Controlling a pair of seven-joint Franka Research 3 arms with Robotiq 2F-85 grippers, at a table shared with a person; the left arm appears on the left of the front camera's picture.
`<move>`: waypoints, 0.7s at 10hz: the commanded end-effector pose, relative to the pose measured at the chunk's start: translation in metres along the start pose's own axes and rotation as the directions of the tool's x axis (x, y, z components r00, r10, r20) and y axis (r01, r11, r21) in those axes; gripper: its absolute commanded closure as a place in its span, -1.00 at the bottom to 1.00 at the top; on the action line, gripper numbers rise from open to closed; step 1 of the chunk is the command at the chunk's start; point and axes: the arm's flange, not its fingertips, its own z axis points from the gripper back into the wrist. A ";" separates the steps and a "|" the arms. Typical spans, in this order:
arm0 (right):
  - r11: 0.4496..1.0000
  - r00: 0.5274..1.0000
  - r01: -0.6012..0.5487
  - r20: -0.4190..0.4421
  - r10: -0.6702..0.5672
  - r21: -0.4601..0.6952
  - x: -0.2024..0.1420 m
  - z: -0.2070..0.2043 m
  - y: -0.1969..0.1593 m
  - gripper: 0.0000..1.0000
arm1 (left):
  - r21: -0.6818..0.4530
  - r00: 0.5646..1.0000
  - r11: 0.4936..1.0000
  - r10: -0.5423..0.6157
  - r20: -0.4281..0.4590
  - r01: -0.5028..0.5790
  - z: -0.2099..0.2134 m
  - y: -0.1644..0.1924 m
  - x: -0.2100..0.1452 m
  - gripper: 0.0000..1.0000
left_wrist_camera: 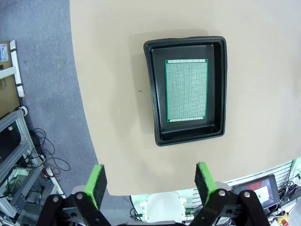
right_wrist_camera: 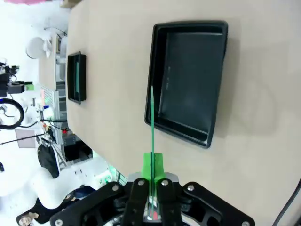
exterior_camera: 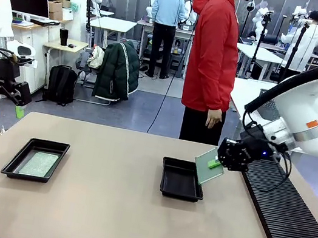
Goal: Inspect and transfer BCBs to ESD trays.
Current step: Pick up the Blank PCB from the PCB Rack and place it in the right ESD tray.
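My right gripper (exterior_camera: 215,164) is shut on a green BCB (exterior_camera: 208,166), holding it tilted in the air just above the right edge of the middle ESD tray (exterior_camera: 181,179). In the right wrist view that BCB (right_wrist_camera: 152,123) shows edge-on between the green pads (right_wrist_camera: 147,168), over the tray (right_wrist_camera: 187,79), which has no board in it. My left gripper (exterior_camera: 3,105) hangs open high above the table's left end, and its fingers (left_wrist_camera: 98,182) stand wide apart in the left wrist view. Below it the left ESD tray (left_wrist_camera: 151,84) holds a BCB (left_wrist_camera: 186,90) lying flat.
A long black ribbed rack (exterior_camera: 287,212) lies along the table's right side. A person in a red jacket (exterior_camera: 213,48) stands at the far edge, one hand (exterior_camera: 213,117) hanging down. The left tray (exterior_camera: 15,163) sits on the table's left side.
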 end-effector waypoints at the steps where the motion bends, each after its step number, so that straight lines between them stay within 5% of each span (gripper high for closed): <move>1: 0.999 0.998 -0.009 0.070 0.006 0.040 -0.005 -0.033 -0.004 0.95 | -0.001 1.000 1.000 -0.005 0.013 0.005 -0.002 0.001 -0.001 -1.00; 7: 0.997 0.993 0.059 0.102 -0.064 0.058 0.010 -0.091 -0.015 0.95 | -0.001 1.000 1.000 -0.005 0.013 0.005 -0.002 0.001 -0.001 -1.00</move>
